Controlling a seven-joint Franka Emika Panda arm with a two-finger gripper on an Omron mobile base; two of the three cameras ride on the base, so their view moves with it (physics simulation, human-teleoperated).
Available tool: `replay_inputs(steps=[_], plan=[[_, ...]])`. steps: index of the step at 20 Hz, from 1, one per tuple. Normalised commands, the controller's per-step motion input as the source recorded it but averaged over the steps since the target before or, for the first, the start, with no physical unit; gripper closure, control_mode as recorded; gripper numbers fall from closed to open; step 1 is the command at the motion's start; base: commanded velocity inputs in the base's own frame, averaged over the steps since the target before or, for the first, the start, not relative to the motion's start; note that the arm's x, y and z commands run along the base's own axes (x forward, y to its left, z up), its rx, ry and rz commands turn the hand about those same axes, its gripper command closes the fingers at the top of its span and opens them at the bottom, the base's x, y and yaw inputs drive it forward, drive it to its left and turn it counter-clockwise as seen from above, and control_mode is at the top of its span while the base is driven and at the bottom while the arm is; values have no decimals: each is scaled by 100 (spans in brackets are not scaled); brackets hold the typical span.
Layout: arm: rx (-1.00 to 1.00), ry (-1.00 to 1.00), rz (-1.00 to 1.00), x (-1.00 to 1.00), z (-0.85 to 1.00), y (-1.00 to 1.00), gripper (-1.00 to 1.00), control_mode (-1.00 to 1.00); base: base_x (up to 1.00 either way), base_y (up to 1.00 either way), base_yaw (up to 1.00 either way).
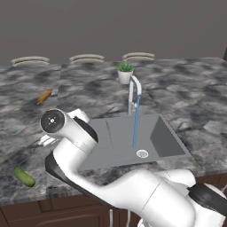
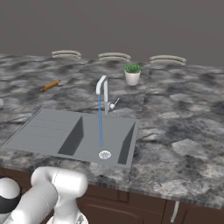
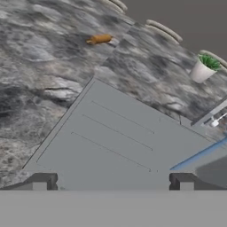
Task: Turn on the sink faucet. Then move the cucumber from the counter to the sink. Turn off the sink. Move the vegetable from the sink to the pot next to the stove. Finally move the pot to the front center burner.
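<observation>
The sink faucet point(image 1: 132, 94) point(image 2: 103, 89) runs, a thin blue stream falling to the drain of the grey sink point(image 1: 165, 138) point(image 2: 48, 129). The dark green cucumber point(image 1: 24, 176) lies on the counter point(image 1: 190, 97) near its front edge, left of the sink. My arm bends over the sink's left side. In the hand view my gripper point(image 3: 111, 182) is open with nothing between its fingertips point(image 3: 41, 181), hovering over the ribbed drainboard point(image 3: 115, 137), with the faucet point(image 3: 212, 116) at the right. The pot and the stove are out of view.
An orange-brown object point(image 1: 44, 96) point(image 2: 50, 85) point(image 3: 99, 39) lies on the counter behind the sink's left side. A small potted plant point(image 1: 125, 72) point(image 2: 132, 74) point(image 3: 204, 68) stands behind the faucet. Stools line the counter's far edge.
</observation>
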Motion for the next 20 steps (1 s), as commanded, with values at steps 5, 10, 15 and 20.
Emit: replay_inputs(steps=[5,10,15,20], plan=[[0,9,-3,-7,-21,65,-100,-100,0,0,0],[0,15,-3,-18,-17,53,-100,-100,0,0,0],[0,17,0,-14,-27,42,-100,-100,0,0,0],[0,11,0,-6,-61,32,-100,-100,0,0,0]])
